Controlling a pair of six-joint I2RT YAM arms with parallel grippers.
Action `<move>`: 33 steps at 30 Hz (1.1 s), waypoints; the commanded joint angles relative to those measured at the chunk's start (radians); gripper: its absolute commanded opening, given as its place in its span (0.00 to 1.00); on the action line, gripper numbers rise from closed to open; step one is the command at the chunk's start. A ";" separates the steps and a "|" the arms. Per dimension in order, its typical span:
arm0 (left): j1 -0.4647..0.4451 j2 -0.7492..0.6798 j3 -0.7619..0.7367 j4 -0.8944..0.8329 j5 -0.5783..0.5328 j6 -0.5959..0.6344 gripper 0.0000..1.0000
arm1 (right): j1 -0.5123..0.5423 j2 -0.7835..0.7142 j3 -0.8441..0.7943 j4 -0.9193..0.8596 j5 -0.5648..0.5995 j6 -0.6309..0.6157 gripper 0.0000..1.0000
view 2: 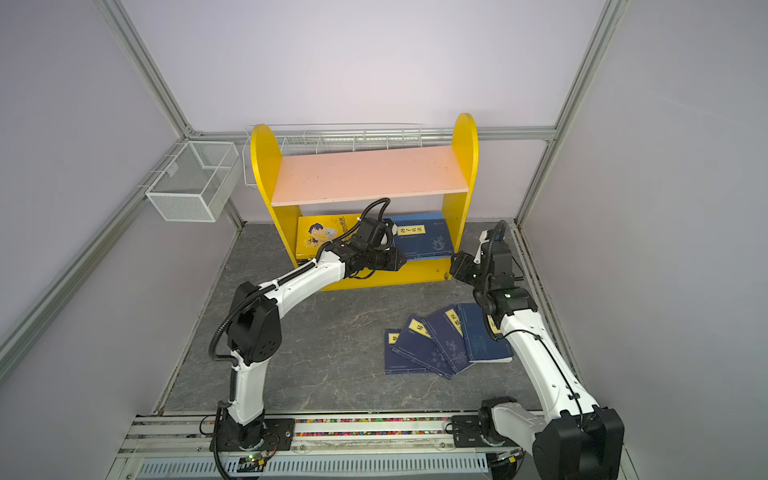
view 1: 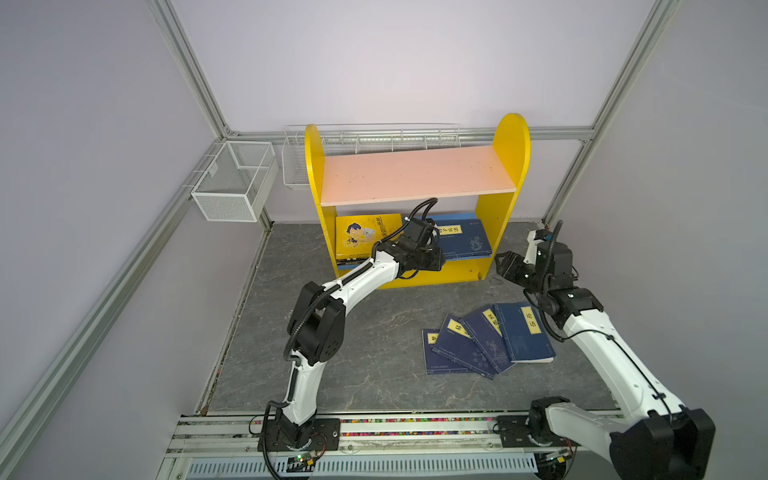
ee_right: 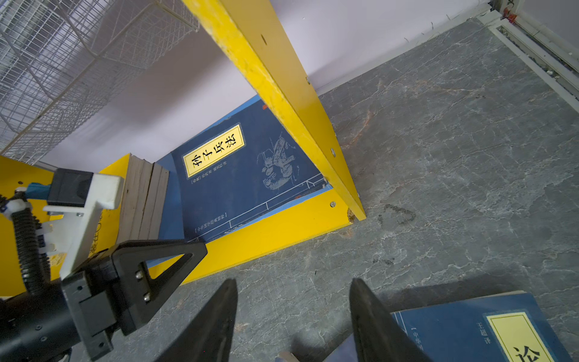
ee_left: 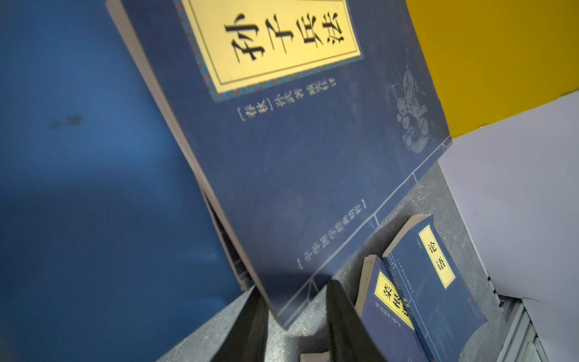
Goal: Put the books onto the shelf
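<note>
While the half-open left claw [ee_left: 296,288] straddles a navy book's [ee_left: 313,156] corner, the right claw [ee_right: 294,280] gapes empty.

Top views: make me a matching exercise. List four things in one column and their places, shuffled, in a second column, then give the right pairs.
Things
1. yellow paperback with a cartoon boy
2. navy paperback titled 孙子兵法 on a yellow label
3. fan of four navy paperbacks
4. box-shaped white wire-mesh basket

Places
A. grey stone-patterned tabletop, in front of the yellow-sided shelf
B. aluminium frame rail, left of the shelf
C. shelf's lower compartment, left part
D. shelf's lower compartment, right part

Pairs: 1-C, 2-D, 3-A, 4-B.
</note>
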 commanded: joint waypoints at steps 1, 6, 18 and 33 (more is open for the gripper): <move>0.001 0.017 0.069 -0.015 -0.011 0.028 0.32 | -0.005 -0.017 -0.021 -0.007 -0.003 -0.020 0.61; 0.001 0.024 0.083 -0.030 -0.025 0.035 0.31 | -0.007 -0.024 -0.026 -0.006 -0.002 -0.020 0.61; 0.001 0.016 0.126 -0.068 -0.066 0.054 0.47 | -0.009 -0.032 -0.041 0.008 -0.010 -0.016 0.61; 0.002 0.030 0.149 -0.035 -0.212 0.047 0.51 | -0.010 -0.033 -0.037 -0.003 -0.020 -0.023 0.61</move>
